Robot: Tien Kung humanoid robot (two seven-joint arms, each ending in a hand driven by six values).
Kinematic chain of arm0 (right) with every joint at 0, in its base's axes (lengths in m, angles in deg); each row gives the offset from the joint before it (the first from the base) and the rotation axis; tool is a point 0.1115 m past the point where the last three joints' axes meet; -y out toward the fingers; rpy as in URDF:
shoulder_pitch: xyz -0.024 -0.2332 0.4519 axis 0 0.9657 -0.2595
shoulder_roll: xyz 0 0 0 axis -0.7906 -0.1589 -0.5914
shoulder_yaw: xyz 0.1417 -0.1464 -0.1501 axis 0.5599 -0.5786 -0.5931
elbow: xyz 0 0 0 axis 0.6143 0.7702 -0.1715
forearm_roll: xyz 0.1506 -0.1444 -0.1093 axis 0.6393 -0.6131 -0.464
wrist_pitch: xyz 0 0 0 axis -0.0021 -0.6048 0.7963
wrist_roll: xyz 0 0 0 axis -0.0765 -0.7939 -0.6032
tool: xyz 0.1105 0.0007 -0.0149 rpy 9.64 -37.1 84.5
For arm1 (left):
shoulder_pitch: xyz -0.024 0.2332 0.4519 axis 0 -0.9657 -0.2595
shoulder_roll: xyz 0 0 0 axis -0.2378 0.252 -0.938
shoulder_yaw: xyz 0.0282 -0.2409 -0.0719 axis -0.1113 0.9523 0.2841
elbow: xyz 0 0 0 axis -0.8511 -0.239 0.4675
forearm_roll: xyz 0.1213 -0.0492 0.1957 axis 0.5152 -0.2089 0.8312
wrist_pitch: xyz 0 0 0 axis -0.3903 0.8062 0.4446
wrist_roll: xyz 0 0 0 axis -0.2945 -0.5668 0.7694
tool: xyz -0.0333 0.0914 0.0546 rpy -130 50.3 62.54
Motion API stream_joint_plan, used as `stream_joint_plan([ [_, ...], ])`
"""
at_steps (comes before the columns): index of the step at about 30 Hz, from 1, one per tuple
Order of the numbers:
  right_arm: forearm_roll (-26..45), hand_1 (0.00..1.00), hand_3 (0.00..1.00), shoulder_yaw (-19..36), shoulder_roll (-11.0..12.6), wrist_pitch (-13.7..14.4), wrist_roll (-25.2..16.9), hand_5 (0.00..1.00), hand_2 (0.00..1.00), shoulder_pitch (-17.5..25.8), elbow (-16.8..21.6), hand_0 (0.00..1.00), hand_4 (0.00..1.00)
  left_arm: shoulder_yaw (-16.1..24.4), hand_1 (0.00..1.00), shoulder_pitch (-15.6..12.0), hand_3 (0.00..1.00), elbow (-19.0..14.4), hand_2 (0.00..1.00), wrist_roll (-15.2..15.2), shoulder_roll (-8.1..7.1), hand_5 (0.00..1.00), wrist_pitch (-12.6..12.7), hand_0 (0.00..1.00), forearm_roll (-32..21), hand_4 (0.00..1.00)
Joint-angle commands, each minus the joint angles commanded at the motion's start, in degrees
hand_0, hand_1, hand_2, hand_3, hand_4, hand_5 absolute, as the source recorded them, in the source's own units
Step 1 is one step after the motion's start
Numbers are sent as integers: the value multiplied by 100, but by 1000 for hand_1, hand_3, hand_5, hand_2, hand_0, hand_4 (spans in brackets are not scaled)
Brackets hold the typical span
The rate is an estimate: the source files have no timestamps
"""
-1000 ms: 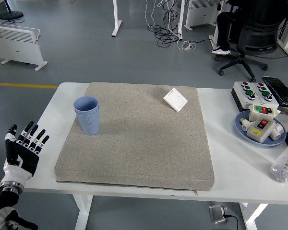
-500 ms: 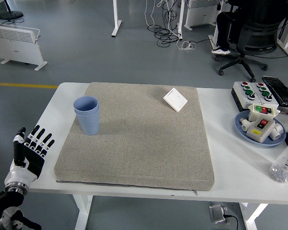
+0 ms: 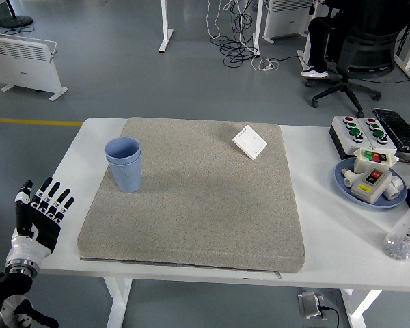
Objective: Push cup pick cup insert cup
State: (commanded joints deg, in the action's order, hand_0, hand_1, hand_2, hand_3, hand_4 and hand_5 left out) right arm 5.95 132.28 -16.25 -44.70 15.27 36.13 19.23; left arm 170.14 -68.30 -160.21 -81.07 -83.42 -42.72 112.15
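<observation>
- Left hand (image 3: 37, 215) is open, fingers spread, holding nothing, at the tabletop (image 3: 328, 232) edge.
- Cups (image 3: 124, 164) already nested, up and right of it on the mat (image 3: 205, 198).
- Careless sweep could tip them.

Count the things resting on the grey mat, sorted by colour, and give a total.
Blue: 2, the cups, one nested inside the other
White: 1, the square switch plate
Total: 3

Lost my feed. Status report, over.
Left hand open at table's left edge. Blue cups nested, upright on mat. Nothing between them.
</observation>
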Motion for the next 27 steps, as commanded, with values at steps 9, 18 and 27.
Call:
stream_joint_plan([
  [9, -55, 636, 559, 34, 5, 11, 19, 511, 667, 16, 0, 755, 70, -8, 893, -38, 923, -19, 978, 15, 0, 998, 31, 890, 26, 572],
  [18, -99, 636, 559, 108, 6, 16, 20, 511, 667, 27, 0, 754, 70, -50, 890, -75, 922, -38, 977, 22, 0, 998, 40, 889, 18, 571],
  [27, -164, 636, 559, 194, 8, 16, 25, 511, 668, 19, 0, 755, 70, -99, 891, -57, 922, -39, 976, 26, 0, 998, 54, 888, 38, 569],
])
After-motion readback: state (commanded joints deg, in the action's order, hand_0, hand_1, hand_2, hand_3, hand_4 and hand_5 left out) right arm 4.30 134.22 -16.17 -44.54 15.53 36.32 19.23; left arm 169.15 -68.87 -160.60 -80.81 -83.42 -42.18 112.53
